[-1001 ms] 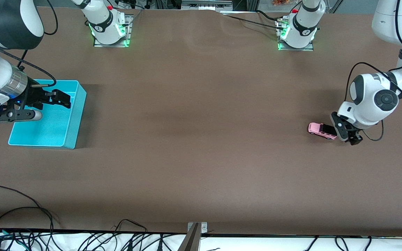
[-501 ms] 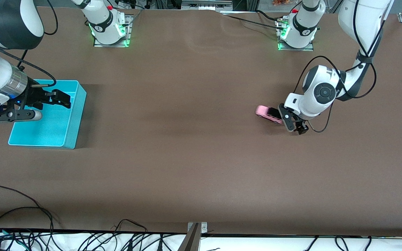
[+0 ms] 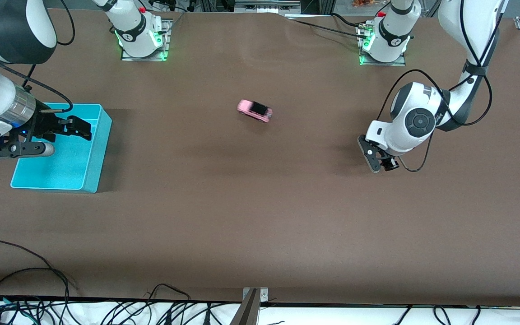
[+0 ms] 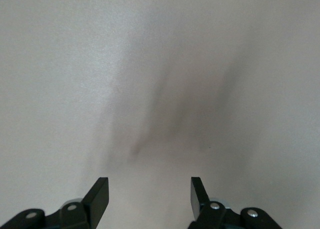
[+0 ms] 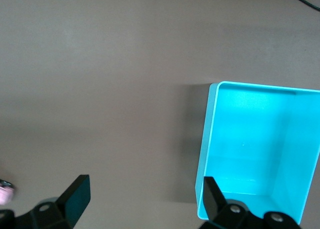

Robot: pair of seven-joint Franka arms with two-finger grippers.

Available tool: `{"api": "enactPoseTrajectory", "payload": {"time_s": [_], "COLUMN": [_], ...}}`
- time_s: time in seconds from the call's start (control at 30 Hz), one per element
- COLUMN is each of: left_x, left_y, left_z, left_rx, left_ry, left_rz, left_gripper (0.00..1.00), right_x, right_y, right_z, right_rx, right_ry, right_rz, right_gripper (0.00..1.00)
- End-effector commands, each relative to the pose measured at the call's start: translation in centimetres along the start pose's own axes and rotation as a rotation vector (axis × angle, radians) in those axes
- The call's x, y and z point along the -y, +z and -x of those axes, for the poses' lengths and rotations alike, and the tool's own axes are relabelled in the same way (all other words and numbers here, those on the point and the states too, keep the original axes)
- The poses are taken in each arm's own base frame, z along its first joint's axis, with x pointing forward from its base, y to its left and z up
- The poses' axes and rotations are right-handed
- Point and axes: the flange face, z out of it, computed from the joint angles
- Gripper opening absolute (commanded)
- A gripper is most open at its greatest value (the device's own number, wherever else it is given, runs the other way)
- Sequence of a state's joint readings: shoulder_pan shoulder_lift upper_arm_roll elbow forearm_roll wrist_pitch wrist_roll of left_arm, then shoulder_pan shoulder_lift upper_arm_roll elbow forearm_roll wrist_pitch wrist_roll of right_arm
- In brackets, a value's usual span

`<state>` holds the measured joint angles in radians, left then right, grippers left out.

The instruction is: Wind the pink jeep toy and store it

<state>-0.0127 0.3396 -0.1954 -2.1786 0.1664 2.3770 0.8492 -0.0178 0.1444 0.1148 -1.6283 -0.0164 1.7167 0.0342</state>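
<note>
**Little pink jeep out alone on the brown worktop**

Pink jeep toy down on its wheels on the worktop, with nothing touching it. Black roof up, body a bit slanted. Landmark here: the turquoise bin. Well apart from the bin, toward the left arm's end of the worktop, and a little farther from the front camera than the bin's middle. Just a tiny pink edge of it (blurry) showing in the right wrist view.

Left pincer low over bare worktop, much farther from the bin than the jeep. Fingers spread apart with only brown worktop between them, gripping nothing.

Right pincer up over bare worktop, just beside the bin on the jeep's side. Fingers spread wide, nothing between them. That arm waiting there.

Bin sitting at the right arm's end of the worktop, open side up.
</note>
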Motion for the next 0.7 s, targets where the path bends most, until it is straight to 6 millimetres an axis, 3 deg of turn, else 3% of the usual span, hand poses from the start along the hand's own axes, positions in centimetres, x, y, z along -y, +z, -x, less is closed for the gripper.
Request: {"api": "enactPoseTrajectory", "payload": {"time_s": [0.0,0.07,0.17,0.2,0.23,0.67], "left_x": [0.51,0.61,0.68,0.63,0.61,1.02], "left_y": [0.04,0.05,0.24,0.24,0.41,0.92], "left_z": [0.56,0.71,0.84,0.68,0.68,1.37], "left_rx": [0.0,0.002,0.004,0.004,0.005,0.011], "left_ry": [-0.023,-0.022,-0.027,-0.024,-0.023,-0.037], "left_rz": [0.018,0.016,0.019,0.018,0.021,0.028], "left_gripper": [0.65,0.66,0.76,0.94,1.0,1.0], "right_x": [-0.01,-0.03,-0.01,-0.01,-0.01,-0.02], "right_y": [-0.16,-0.16,-0.16,-0.16,-0.16,-0.14], "right_z": [0.2,0.2,0.2,0.2,0.2,0.22], "right_rx": [-0.004,-0.004,-0.004,-0.004,-0.004,-0.003], "right_ry": [0.003,0.003,0.003,0.003,0.003,0.003], "right_rz": [0.012,0.013,0.012,0.012,0.012,0.012], "right_gripper": [1.0,1.0,1.0,1.0,1.0,1.0]}}
